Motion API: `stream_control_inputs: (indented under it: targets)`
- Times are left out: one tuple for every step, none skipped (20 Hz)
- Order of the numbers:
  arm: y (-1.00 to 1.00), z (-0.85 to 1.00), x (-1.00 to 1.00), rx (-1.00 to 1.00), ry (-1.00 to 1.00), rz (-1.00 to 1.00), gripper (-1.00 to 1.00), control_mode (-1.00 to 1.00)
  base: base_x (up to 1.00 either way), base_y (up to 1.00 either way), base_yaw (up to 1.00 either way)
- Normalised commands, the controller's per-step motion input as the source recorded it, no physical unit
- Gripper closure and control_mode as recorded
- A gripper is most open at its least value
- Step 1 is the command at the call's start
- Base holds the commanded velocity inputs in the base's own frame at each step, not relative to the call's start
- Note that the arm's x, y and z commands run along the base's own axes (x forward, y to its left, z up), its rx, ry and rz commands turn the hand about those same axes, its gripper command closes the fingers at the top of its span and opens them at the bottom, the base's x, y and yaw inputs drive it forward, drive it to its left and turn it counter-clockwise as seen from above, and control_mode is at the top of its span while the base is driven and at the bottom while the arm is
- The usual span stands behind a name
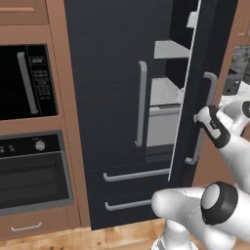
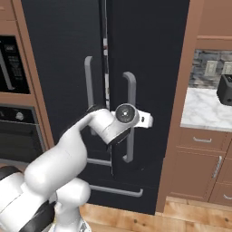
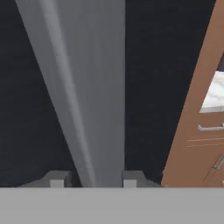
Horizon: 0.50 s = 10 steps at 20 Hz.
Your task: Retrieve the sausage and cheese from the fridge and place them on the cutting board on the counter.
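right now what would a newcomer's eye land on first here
The tall dark fridge fills the middle, its right door swung partly open to show grey shelves inside. The gripper sits on that door's long grey handle, a finger on each side. A black wall oven stands on the left.

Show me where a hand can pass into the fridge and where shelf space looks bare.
The fridge's right door stands ajar; the gap between it and the shut left door gives a narrow way in. Two grey shelves showing there look bare, though their depths are hidden. It is crowded at the right door's handle, where the gripper has its jaws around the bar.
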Motion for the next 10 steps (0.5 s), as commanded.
stream_control_inputs:
  targets:
    - [-0.96, 0.08, -0.69, 0.00, 0.14, 0.00, 1.00, -1.00, 0.00, 0.00, 0.00]
    - [-0.96, 0.08, -0.68, 0.00, 0.14, 0.00, 1.00, -1.00, 0.00, 0.00, 0.00]
    - [-0.98, 0.06, -0.66, 0.00, 0.14, 0.00, 1.00, -1.00, 0.00, 0.00, 0.00]
    - [-1.00, 0.03, -0.61, 0.00, 0.13, 0.00, 1.00, -1.00, 0.00, 0.00, 0.00]
    - [-0.94, 0.01, -0.52, 0.00, 0.15, 0.00, 1.00, -1.00, 0.00, 0.00, 0.00]
    - [-0.54, 0.00, -0.40, -0.03, 0.17, 0.00, 1.00, -1.00, 0.00, 0.00, 0.00]
    - [0.00, 0.00, -0.36, -0.05, 0.18, 0.00, -1.00, -1.00, 0.00, 0.00, 0.00]
    - [0.40, -0.05, -0.34, -0.02, 0.17, 0.00, -1.00, -1.00, 0.00, 0.00, 0.00]
    - [0.30, 0.00, -0.44, 0.00, 0.11, 0.00, -1.00, -1.00, 0.00, 0.00, 0.00]
    - [0.17, 0.00, -0.54, 0.00, 0.11, 0.00, -1.00, -1.00, 0.00, 0.00, 0.00]
